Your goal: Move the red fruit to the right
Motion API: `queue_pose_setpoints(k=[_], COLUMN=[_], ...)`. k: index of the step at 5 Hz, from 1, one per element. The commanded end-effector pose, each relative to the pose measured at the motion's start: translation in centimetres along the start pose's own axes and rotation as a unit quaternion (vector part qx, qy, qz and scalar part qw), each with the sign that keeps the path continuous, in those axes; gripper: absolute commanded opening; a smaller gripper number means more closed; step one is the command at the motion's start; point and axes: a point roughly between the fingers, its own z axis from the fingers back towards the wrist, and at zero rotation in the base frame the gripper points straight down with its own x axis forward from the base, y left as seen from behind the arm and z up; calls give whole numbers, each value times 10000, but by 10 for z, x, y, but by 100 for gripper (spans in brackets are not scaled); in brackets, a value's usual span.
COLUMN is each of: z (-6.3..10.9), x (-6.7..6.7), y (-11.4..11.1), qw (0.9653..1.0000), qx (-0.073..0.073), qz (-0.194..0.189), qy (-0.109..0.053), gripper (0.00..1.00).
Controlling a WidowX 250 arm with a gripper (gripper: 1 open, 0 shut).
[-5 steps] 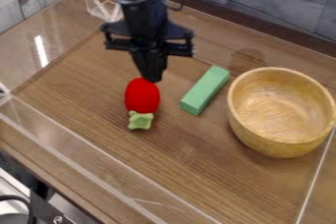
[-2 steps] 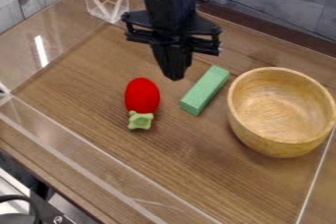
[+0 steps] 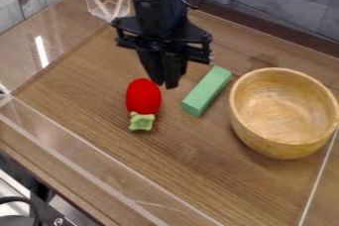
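The red fruit (image 3: 143, 95), a small toy strawberry, lies on the wooden table with its light green stem cap (image 3: 142, 121) pointing toward the near edge. My black gripper (image 3: 165, 78) points straight down just behind and to the right of the strawberry's top. Its fingers look pressed together with nothing between them. I cannot tell whether the tips touch the fruit.
A green rectangular block (image 3: 205, 91) lies just right of the gripper. A wooden bowl (image 3: 312, 121) stands further right. Clear plastic walls (image 3: 54, 42) run along the table's left and near edges.
The gripper went from directly over the strawberry to the right and slightly up, then came back a little left. The strawberry, block and bowl have not moved.
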Motion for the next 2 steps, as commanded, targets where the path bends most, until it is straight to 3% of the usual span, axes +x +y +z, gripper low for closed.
queue_pose_setpoints(k=[1,2], z=[13,15], x=[3,-2], y=[-11,-19], qw=[9997,9995], qx=[-11,-24], qz=[-135,-250], qy=[-203,-189], gripper=[0,0])
